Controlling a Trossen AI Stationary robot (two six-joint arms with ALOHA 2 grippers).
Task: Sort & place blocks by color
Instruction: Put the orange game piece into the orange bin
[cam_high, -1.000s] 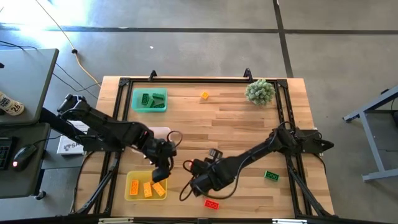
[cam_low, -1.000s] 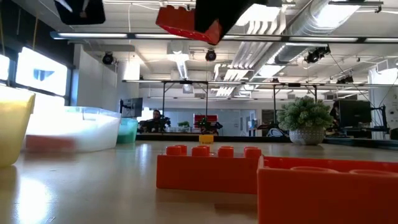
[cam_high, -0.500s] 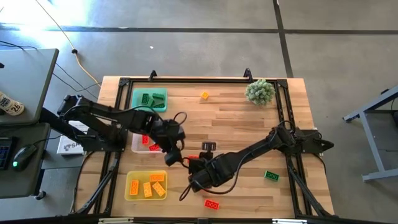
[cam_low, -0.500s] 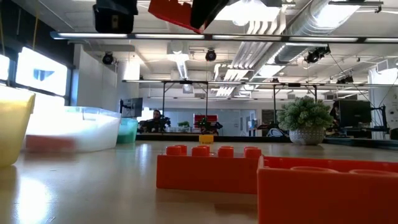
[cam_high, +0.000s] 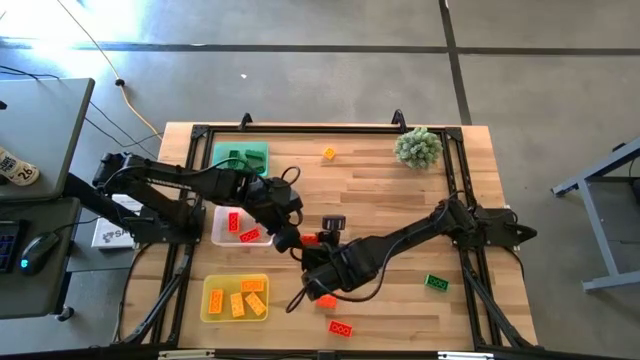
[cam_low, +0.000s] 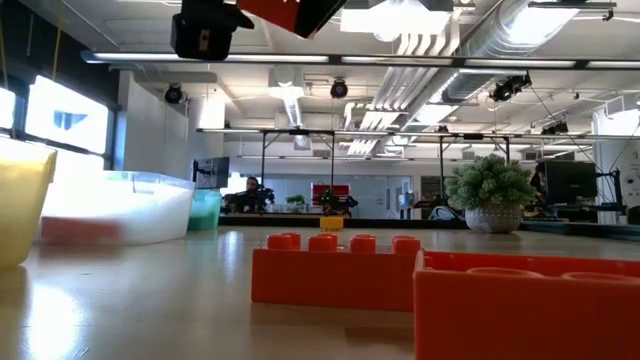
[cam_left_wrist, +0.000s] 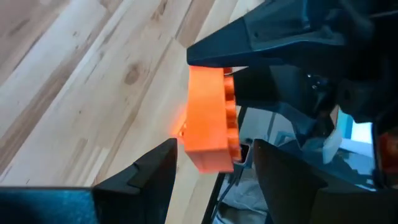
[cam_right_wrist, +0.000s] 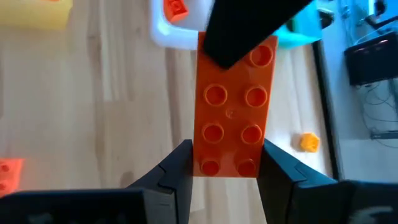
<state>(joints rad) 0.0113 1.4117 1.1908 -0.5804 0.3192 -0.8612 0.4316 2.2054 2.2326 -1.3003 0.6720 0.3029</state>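
A red brick (cam_high: 312, 238) hangs in the air over the table's middle, between my two grippers. My right gripper (cam_right_wrist: 229, 163) is shut on it. My left gripper (cam_left_wrist: 214, 163) is open at the brick's other end (cam_left_wrist: 208, 152), with one finger on each side; I cannot tell whether they touch it. In the right wrist view a left finger (cam_right_wrist: 242, 28) covers that far end. Other bricks lie in the green tray (cam_high: 258, 152), the clear tray (cam_high: 218, 232) and the yellow tray (cam_high: 212, 303). Loose bricks lie flat on the wood: orange (cam_high: 329, 154), green (cam_high: 436, 283), red (cam_high: 340, 327). My right gripper pinches the red brick between its two fingers (cam_right_wrist: 177, 168) by the long sides (cam_right_wrist: 205, 158), at the end nearest the wrist. The brick is lifted clear of the table. Its studded face (cam_right_wrist: 233, 112) is turned toward the wrist camera, and it lies along the fingers.
A spiky plant (cam_high: 418, 147) stands at the far right corner. The three trays line the table's left side. One red brick lies near the near edge, and another red piece (cam_high: 325, 298) shows below the right arm. Bare wood lies between the trays and the plant.
My left gripper has swung from above the yellow tray toward the far edge and the right, up to the red brick. My right gripper has carried the brick upward and a little toward the far edge. The brick has stayed in its hold.
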